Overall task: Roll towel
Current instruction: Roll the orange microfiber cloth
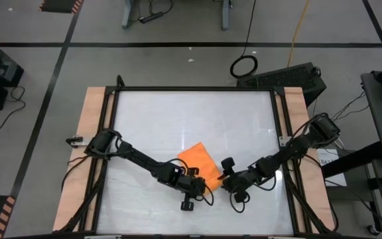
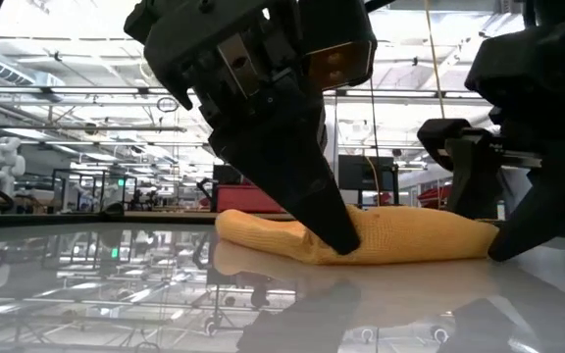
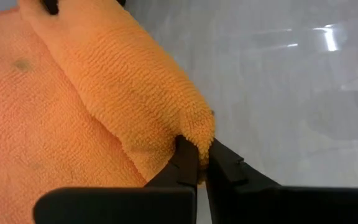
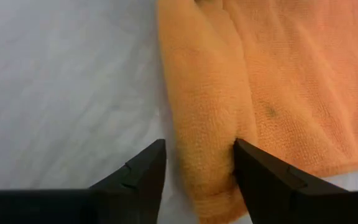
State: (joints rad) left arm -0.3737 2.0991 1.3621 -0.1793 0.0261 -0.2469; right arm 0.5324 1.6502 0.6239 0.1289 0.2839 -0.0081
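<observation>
Towel (image 1: 199, 160) x1, edge rolled: left pincer (image 3: 199, 163) pinching it, right pincer (image 4: 199, 163) spread astride roll.

The table (image 1: 191, 113) has a glossy white top inside a dark frame, with pale wooden strips along its two sides. Beyond its far edge, on the grey floor (image 1: 178, 66) crossed by black tape lines, lie a coiled black cable (image 1: 244, 66) and a black wedge-shaped box. In the low view, a white humanoid figure (image 2: 4, 162) stands far off in the hall.
</observation>
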